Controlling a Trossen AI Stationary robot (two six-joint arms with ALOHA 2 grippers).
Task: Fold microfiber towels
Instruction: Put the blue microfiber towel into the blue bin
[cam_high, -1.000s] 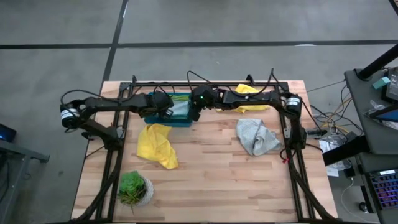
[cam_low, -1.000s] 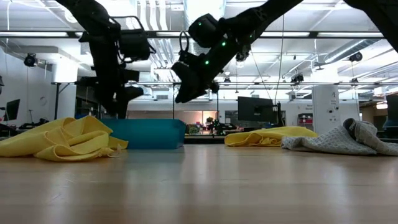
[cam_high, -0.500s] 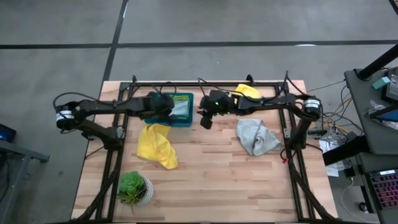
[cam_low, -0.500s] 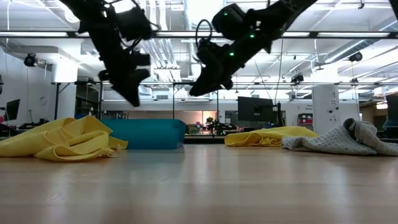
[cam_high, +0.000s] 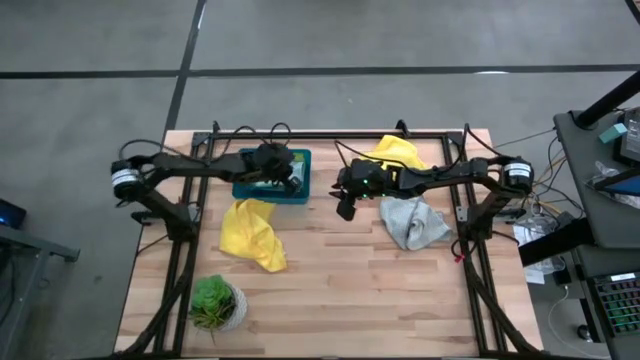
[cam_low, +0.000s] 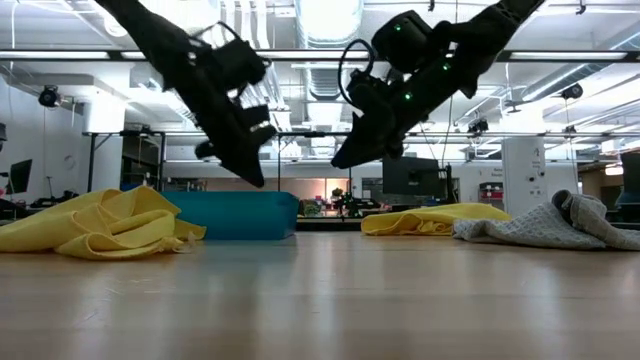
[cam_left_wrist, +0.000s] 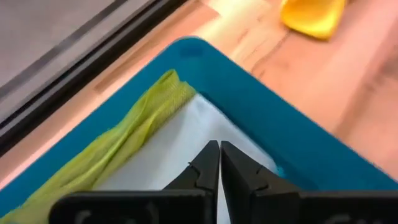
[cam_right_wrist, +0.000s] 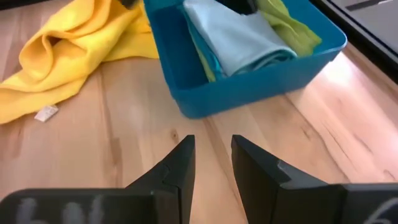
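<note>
Seen from above, a wooden table fills the middle of the frame, with two dark robot arms reaching in from either side along its upper part. A teal tray sits at upper centre-left, holding a folded light blue towel with a folded lime green towel beside it. The left gripper hangs over the tray's right end; in the left wrist view its fingers are pressed together on nothing, poised above the blue towel with the green one next to it. The right gripper hovers above bare wood just right of the tray, and in the right wrist view its fingers stand slightly apart, empty, facing the tray. Three towels lie unfolded. A crumpled yellow towel lies just below the tray, left of centre. A second yellow towel is bunched near the upper edge, right of centre, partly under the right arm. A rumpled pale grey towel lies at centre-right. In the level table-top view, all three show as loose heaps on the wood. A small potted plant stands in the lower left corner. By this showing, two of the five towels appear done and stowed, and three remain, with neither gripper on any of them yet.
</note>
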